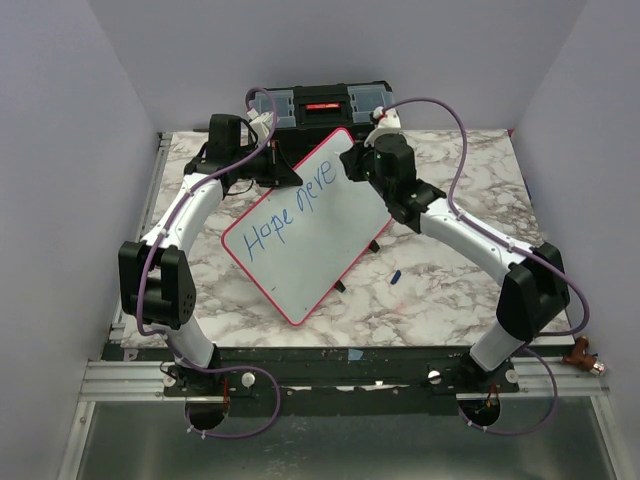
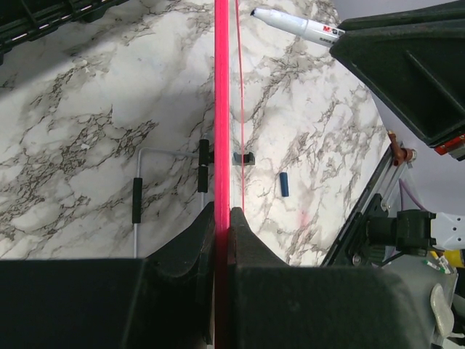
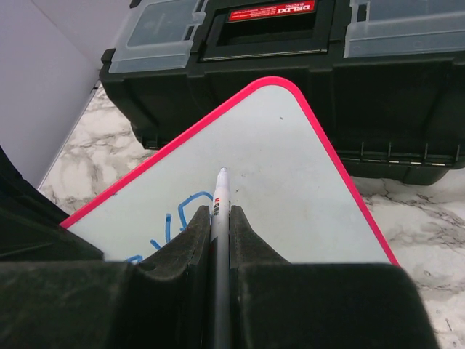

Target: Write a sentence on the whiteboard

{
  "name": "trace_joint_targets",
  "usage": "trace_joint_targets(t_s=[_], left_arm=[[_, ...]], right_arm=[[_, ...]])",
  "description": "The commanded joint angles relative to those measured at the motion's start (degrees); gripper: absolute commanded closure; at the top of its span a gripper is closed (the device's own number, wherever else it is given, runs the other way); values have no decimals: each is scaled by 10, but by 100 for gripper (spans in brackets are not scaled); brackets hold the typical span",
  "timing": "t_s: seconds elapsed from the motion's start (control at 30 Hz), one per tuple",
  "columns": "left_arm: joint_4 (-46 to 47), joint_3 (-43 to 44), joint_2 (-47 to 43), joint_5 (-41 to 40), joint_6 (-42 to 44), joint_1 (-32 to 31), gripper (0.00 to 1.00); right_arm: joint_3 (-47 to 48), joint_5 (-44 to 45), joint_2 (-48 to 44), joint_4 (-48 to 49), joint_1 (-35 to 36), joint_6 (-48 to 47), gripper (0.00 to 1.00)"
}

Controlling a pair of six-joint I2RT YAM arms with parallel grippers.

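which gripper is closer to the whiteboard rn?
Left. The left gripper is shut on the red edge of the whiteboard, touching it. The right gripper holds a marker above the board's far corner; whether the tip touches is unclear.

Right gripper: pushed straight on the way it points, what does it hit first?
Probably the whiteboard: the marker clamped in the right gripper aims at its white face, with the black toolbox further behind. Whether the tip touches the board now is unclear.

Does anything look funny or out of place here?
A small blue cap lies loose on the table, beside the whiteboard, probably off the marker. The whiteboard itself sits turned cornerwise, not square.
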Motion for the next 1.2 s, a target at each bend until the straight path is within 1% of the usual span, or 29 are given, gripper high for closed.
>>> trace_joint_targets(t_s=[0.0,0.2,0.63,0.83,0.97,1.17], left_arm=[[3,9,0,13,50,-11,100],[3,10,-1,14,51,-11,100],[3,10,0,15,50,-11,100],[3,10,0,15,50,-11,100],[4,10,0,15,50,-11,100],[4,8,-1,16,49,-11,100]], right_arm=[[31,-6,25,8,0,-9,99],[24,-10,32,3,0,-6,99],[-58,-16,5,-11,0,5,99],[-83,-32,-13,-17,0,13,99],[-84,-37,-16,-20,0,17,99],[-58,-35,-6,-21,0,16,99]])
